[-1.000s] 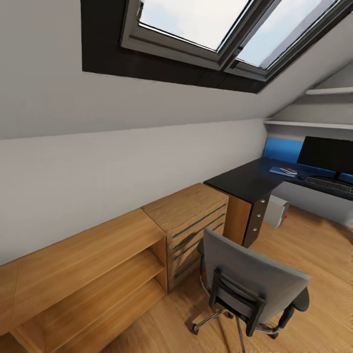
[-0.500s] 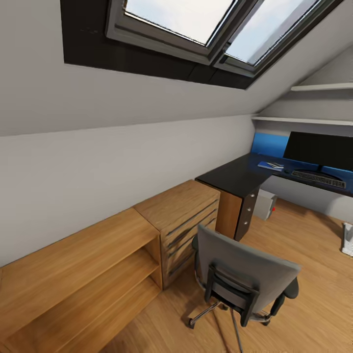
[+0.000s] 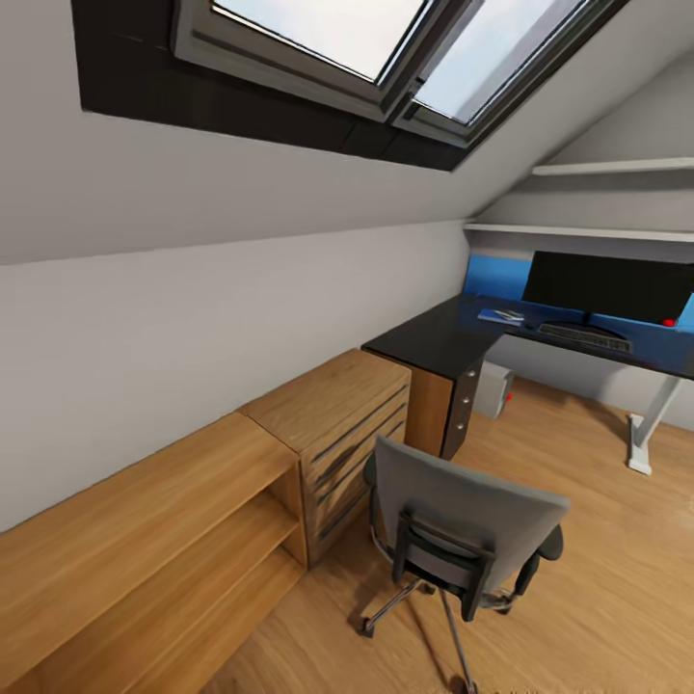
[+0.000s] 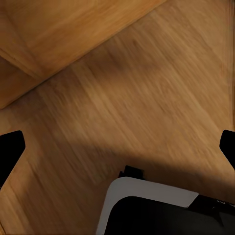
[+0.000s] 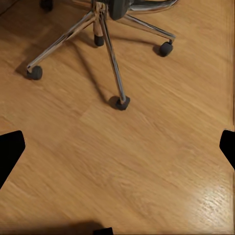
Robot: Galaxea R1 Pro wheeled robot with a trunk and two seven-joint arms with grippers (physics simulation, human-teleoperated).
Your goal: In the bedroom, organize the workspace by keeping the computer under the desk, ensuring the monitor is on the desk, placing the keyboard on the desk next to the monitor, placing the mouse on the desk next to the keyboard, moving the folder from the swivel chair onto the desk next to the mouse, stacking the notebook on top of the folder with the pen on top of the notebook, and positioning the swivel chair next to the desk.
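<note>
Currently both end effectors are pointing at the floor (image 5: 147,161): the left end effector (image 4: 117,147) and right end effector (image 5: 117,147) are each showing dark fingertips spread to the frame edges with bare wood between, so both are reading as released and carrying nothing.

Nearest, the chair (image 3: 463,520) is standing on open floor with its back toward the camera, well apart from the surface (image 3: 434,342); its seat is hidden, so whether the folder is lying there cannot be told. The right wrist view is looking down on its chrome base (image 5: 110,49).

To the left of the chair, wood shelf units (image 3: 193,501) are running along the wall up to the surface's near end.

Farther off, the computer (image 3: 493,388) is sitting under the surface. The monitor (image 3: 607,287) is standing on top, the keyboard (image 3: 584,336) lying just before it. A flat blue-and-pale item (image 3: 501,315) is resting beside the keyboard; too small to identify. A red speck (image 3: 668,321) is likewise unclear.

Judgement: computer, monitor and keyboard appear settled; mouse, notebook and pen unverified; chair is awaiting positioning.
</note>
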